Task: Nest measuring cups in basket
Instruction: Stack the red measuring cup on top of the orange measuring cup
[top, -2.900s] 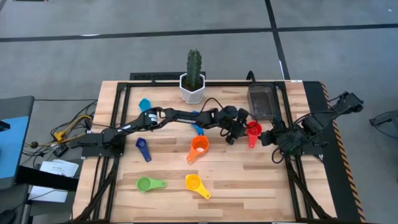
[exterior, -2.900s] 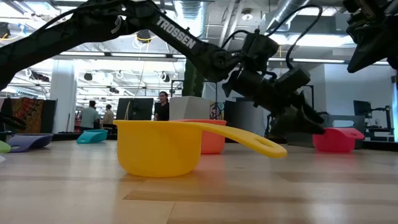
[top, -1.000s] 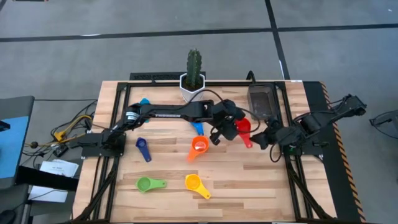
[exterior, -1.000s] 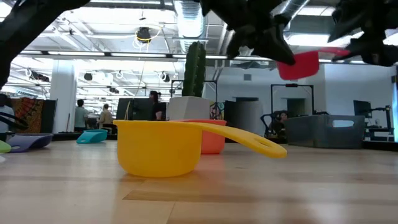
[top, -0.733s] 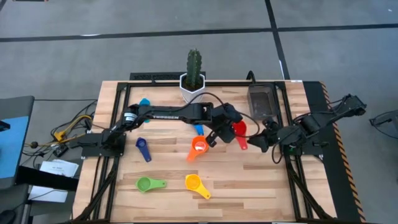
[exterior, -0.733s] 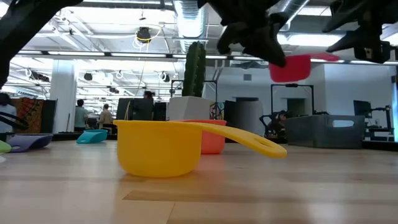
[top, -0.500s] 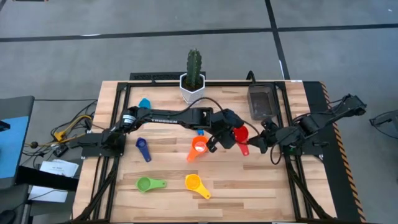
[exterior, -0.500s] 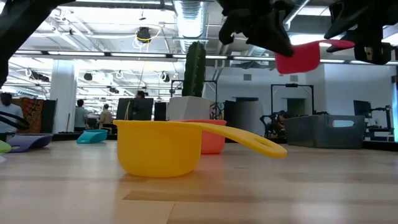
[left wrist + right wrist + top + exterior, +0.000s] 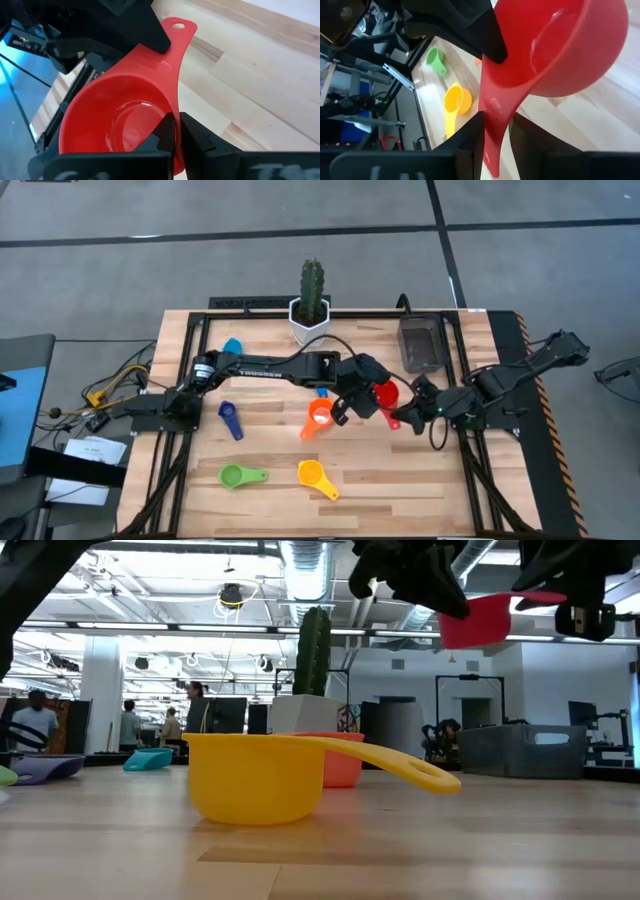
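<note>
Red plastic measuring cup (image 9: 386, 394) hangs above the wooden table (image 9: 400, 480), right of centre. Left hand (image 9: 368, 397) is clamped on its bowl rim; right hand (image 9: 409, 414) is closing on its handle.

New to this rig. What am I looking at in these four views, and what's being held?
Two dark robot arms work at a wooden table. One camera looks straight down, one sits at table level, and one rides on each wrist. The left hand pinches the rim of the red measuring cup, lifted clear of the table; the right hand closes on its handle, so only the left holds it yet. On the table lie orange, yellow, green and dark blue cups, with a light blue one at the back. The basket and a potted cactus stand along the far edge.
</note>
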Robot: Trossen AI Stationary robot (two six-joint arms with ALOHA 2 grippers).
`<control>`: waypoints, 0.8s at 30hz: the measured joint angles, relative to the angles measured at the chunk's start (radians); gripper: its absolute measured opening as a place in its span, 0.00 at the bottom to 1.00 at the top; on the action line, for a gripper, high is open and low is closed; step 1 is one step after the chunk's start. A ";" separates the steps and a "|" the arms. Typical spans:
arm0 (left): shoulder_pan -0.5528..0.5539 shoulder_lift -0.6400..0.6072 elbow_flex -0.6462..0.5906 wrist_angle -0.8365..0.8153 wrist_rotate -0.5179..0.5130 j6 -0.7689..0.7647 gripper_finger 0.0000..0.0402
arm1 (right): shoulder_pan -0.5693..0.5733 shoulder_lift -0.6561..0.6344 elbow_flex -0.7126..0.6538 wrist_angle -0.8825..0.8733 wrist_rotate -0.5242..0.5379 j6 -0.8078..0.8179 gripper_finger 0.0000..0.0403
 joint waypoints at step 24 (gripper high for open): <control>0.102 -0.247 0.001 -0.178 -0.163 -1.107 0.59 | -0.036 0.080 -0.002 0.278 0.382 -0.182 0.01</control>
